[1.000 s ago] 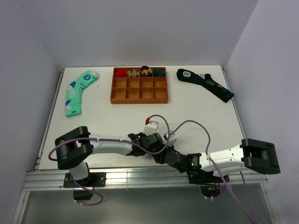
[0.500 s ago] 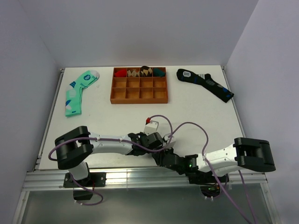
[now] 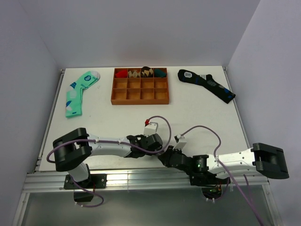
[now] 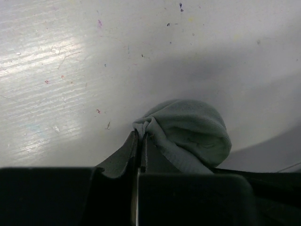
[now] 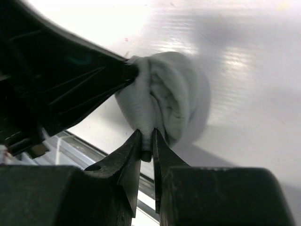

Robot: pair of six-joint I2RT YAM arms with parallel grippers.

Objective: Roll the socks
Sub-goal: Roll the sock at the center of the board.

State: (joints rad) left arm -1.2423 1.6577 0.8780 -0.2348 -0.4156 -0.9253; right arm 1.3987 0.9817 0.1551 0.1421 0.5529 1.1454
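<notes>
The light-grey socks [image 4: 188, 134] are bunched into a small ball on the white table near its front edge. In the left wrist view my left gripper [image 4: 140, 136] is shut on a fold of the knit at the ball's left side. In the right wrist view my right gripper [image 5: 146, 141] is shut on the lower edge of the socks [image 5: 162, 101], with the left gripper's dark fingers pinching the ball from the left. In the top view both grippers meet at the table's front centre, left [image 3: 162, 151] and right [image 3: 165, 156], and hide the socks.
A wooden divided tray [image 3: 140, 86] with several rolled socks in its back row stands at the back centre. A mint-green patterned sock [image 3: 77, 93] lies at the back left. A dark navy sock [image 3: 206, 84] lies at the back right. The table's front rail [image 3: 141, 179] runs just below the grippers.
The right gripper has shifted slightly toward the front edge, still close to the left one. The right arm's elbow has swung out to the right and lower.
</notes>
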